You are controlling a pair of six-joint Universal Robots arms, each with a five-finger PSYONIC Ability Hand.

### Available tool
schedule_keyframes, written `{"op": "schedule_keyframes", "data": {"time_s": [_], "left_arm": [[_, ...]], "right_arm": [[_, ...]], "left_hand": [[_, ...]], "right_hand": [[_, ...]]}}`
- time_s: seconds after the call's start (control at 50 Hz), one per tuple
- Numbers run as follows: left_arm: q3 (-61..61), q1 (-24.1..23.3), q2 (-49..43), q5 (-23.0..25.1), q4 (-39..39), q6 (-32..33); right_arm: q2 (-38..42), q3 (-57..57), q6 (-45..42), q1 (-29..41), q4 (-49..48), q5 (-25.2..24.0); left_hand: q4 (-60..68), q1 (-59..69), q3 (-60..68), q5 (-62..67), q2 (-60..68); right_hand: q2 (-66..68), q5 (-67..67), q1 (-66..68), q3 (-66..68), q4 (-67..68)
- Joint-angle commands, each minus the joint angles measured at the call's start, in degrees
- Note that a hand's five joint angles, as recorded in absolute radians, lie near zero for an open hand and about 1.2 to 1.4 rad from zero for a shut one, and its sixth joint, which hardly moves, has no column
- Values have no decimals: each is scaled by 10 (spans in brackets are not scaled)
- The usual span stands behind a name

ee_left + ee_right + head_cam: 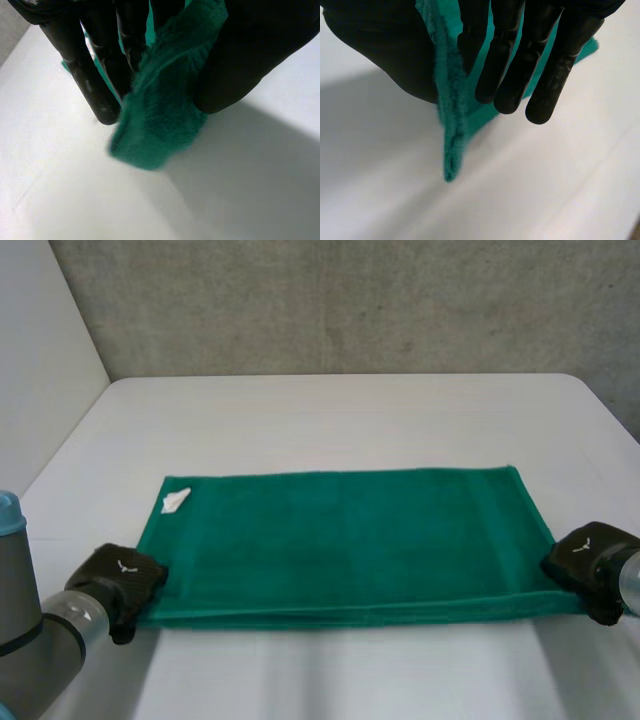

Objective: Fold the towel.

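Note:
A green towel (340, 540) lies spread across the white table (330, 420), long side running left to right, with a small white tag (176, 501) near its far left corner. My left hand (120, 575) is at the towel's near left corner. In the left wrist view the towel corner (160, 125) is pinched between the fingers (85, 75) and the thumb (250, 55). My right hand (588, 555) is at the near right corner. There the towel corner (451, 120) hangs between thumb (385, 45) and fingers (520, 60). The near edge is slightly raised at both ends.
A grey concrete wall (350, 300) stands behind the table's far edge. Bare table surface lies beyond the towel and in front of it.

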Motion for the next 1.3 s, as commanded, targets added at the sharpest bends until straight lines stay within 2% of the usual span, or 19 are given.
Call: {"op": "schedule_keyframes", "data": {"time_s": [0.02,0.18,0.22,0.42,0.48,0.5,0.62,0.64,0.66,0.68,0.7,0.8,0.86,0.88,0.94,1.08,1.14,1.22,1.3], "left_arm": [[58,-12,-55,-1,100,5],[157,-16,-146,0,181,3],[215,-29,-200,-2,205,6],[402,-44,-355,-19,209,7],[419,-44,-373,-15,213,7],[426,-44,-381,-14,215,7],[446,-49,-401,-16,240,8],[445,-50,-402,-17,242,8],[443,-51,-403,-19,248,12],[442,-52,-403,-20,249,15],[442,-52,-402,-22,249,19],[442,-52,-397,-51,250,54],[439,-53,-384,-77,249,62],[429,-53,-370,-84,250,62],[408,-53,-346,-89,250,60],[328,-58,-263,-92,247,47],[285,-60,-228,-90,246,34],[244,-60,-201,-86,245,14],[201,-61,-179,-83,245,-22]], "right_arm": [[31,-39,33,4,-90,9],[144,-171,104,41,-151,16],[170,-199,109,45,-155,19],[311,-368,124,74,-162,32],[332,-393,124,76,-162,32],[361,-424,124,77,-162,38],[411,-498,131,84,-161,68],[415,-505,131,85,-161,72],[421,-520,134,86,-160,82],[423,-526,135,86,-160,87],[424,-528,136,86,-160,93],[422,-531,169,84,-160,111],[414,-530,197,79,-160,109],[401,-528,215,78,-159,108],[367,-516,241,77,-155,105],[273,-404,270,75,-145,46],[212,-300,271,49,-133,-12],[184,-217,276,25,-124,-53],[184,-168,277,14,-130,-69]], "left_hand": [[116,144,117,147,115],[116,144,117,147,115],[116,144,117,147,115],[116,144,117,147,115],[116,144,117,147,115],[116,144,117,147,115],[116,144,117,147,115],[29,58,31,61,28],[-223,-194,-221,-191,-224],[-326,-297,-324,-294,-327],[-355,-326,-353,-323,-356],[-355,-326,-353,-324,-356],[-407,-378,-405,-375,-408],[-462,-433,-460,-431,-463],[-498,-469,-496,-466,-499],[-513,-484,-511,-482,-514],[-522,-493,-520,-490,-523],[-523,-495,-522,-492,-524],[-523,-495,-522,-492,-524]], "right_hand": [[127,135,240,122,116],[127,135,240,122,116],[127,135,240,122,116],[127,135,240,122,116],[127,135,240,122,116],[127,135,240,122,116],[127,135,240,122,116],[51,59,164,46,40],[-278,-270,-165,-283,-288],[-439,-431,-326,-445,-450],[-571,-563,-458,-576,-581],[-573,-565,-460,-578,-584],[-573,-565,-460,-578,-584],[-573,-565,-460,-578,-584],[-573,-565,-460,-578,-584],[-573,-565,-460,-578,-584],[-573,-565,-460,-578,-584],[-573,-565,-460,-578,-584],[-493,-485,-380,-498,-504]]}}
